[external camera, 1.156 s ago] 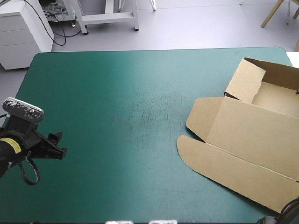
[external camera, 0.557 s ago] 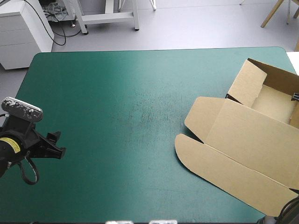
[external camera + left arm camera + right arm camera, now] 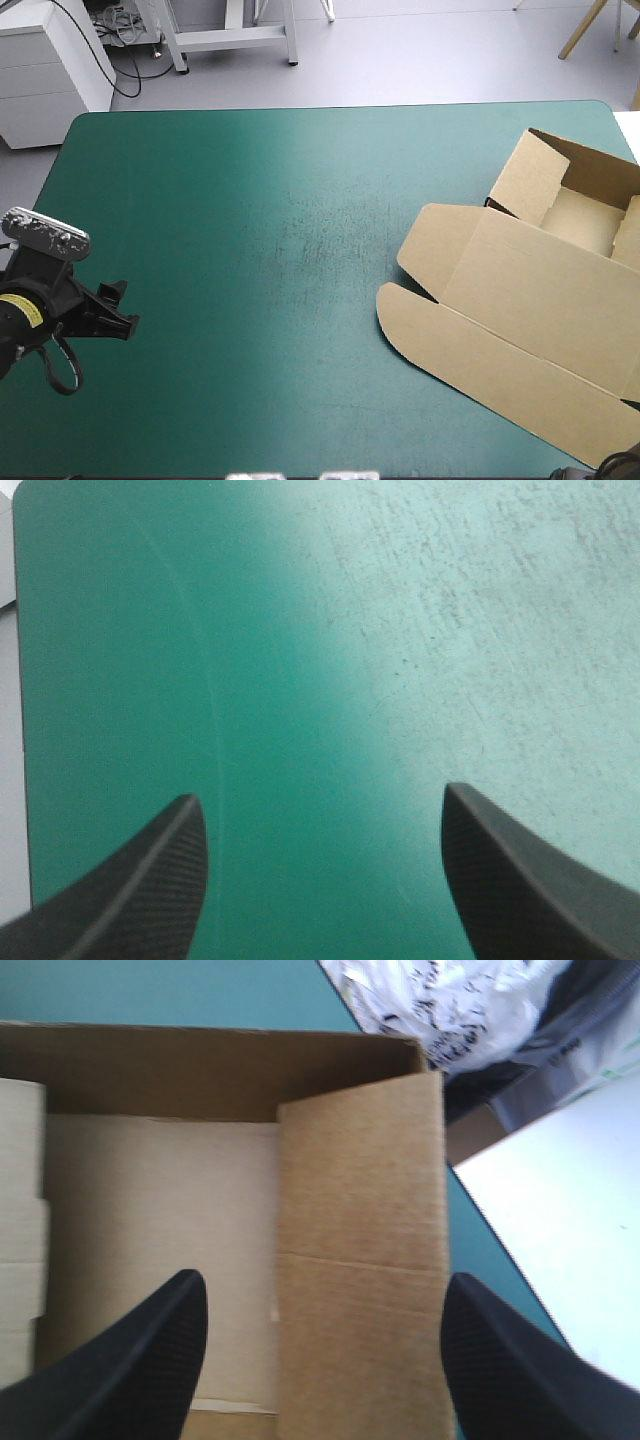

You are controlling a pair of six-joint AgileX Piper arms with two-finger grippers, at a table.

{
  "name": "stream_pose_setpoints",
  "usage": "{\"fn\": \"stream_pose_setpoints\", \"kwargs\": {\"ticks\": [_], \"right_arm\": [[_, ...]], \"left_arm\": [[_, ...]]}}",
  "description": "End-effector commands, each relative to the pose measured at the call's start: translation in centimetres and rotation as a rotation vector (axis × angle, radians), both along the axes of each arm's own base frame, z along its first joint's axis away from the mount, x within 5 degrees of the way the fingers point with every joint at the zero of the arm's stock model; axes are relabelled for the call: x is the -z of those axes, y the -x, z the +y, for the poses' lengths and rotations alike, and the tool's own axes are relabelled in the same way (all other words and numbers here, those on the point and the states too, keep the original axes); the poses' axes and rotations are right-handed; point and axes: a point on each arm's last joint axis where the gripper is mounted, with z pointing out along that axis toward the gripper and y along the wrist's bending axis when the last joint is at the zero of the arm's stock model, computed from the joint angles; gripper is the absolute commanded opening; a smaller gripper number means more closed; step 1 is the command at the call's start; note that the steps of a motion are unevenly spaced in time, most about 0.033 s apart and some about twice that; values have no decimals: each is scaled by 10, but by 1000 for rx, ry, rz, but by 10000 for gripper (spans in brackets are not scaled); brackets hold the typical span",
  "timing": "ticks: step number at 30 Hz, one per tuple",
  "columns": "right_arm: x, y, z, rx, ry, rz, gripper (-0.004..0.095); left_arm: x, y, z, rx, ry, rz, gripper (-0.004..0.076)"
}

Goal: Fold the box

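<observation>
Near the table's left edge, the left gripper hangs with fingers wide apart. By the table's right edge lies the box, tray walls up and lid flat. The right gripper, fingers wide, is over the tray.

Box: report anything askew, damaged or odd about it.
No damage shows. The box lies skewed to the table's edges at its right side, lid flat. In the right wrist view one wall flap leans inward over the tray floor, not tucked.
</observation>
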Motion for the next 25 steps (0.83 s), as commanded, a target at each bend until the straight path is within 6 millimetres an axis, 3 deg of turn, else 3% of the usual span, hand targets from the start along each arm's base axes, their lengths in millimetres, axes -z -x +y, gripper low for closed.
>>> {"fn": "stream_pose_setpoints", "kwargs": {"ticks": [1,5,9,14,19,25], "right_arm": [[-57,17,31,-75,15,-233,515],[-86,22,86,-264,-28,-355,380],[-108,35,147,-514,39,-407,218],[-135,80,205,-713,107,-502,28],[-149,135,230,-833,114,-590,-18],[-128,187,231,-866,113,-599,0]], "left_arm": [[-12,-2,1,2,-7,-96,472],[-13,-3,0,9,2,-116,472],[-14,-3,0,13,6,-130,472],[-14,-3,0,10,10,-131,472],[-16,-2,1,-1,30,-142,472],[-16,13,5,8,74,-223,472]]}}
